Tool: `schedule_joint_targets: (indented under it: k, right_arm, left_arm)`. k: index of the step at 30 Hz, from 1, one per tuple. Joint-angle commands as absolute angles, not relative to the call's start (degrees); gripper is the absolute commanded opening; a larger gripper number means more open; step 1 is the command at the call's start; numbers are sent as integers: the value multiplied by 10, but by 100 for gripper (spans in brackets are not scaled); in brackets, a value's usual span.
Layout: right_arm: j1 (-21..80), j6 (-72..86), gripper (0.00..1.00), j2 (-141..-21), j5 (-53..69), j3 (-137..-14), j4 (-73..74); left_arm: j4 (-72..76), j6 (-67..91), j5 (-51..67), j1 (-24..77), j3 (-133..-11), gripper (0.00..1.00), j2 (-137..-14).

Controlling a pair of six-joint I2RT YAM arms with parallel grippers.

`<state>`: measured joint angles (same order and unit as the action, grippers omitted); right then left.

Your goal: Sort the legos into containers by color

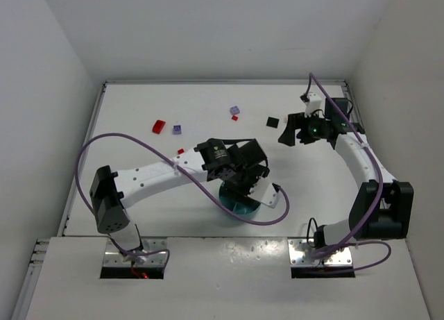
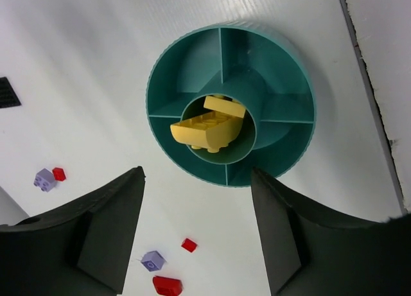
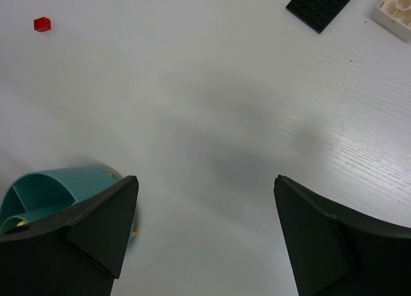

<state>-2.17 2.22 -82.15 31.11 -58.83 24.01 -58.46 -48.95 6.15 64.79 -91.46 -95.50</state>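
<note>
The round teal dish [image 2: 292,84] lies below my left gripper [image 2: 196,174], which stands open with nothing between its fingers. Two yellow legos [image 2: 207,130] rest in the dish's centre well, one leaning on the other. The wedge sections that show are bare. Loose on the table are a red brick [image 1: 159,126], purple bricks [image 1: 177,129] [image 1: 234,111], small red bits [image 1: 181,150] and a black plate [image 1: 272,119]. My right gripper [image 3: 205,180] hangs open above bare table at the back right. A tan brick [image 3: 395,7] lies beside the black plate [image 3: 321,4].
White walls close the table at the back and on both sides. From above, the left wrist [image 1: 232,160] covers most of the dish [image 1: 239,207]. A purple cable [image 1: 97,146] loops off the left arm. The right arm's base [image 1: 301,250] stands at the near right.
</note>
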Motion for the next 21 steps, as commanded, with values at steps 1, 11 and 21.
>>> schedule_joint_targets:
  k: [1,11,21]
  right_arm:
    - [-25,27,87,-816,324,-589,218]
    - [-19,27,87,-838,312,-607,224]
    - [-3,-34,84,-970,224,-779,294]
  left_arm:
    - [-572,-478,69,623,-956,73,-923]
    - [-487,-322,250,421,-1038,73,-842]
    - [-346,-85,305,212,-866,100,-713]
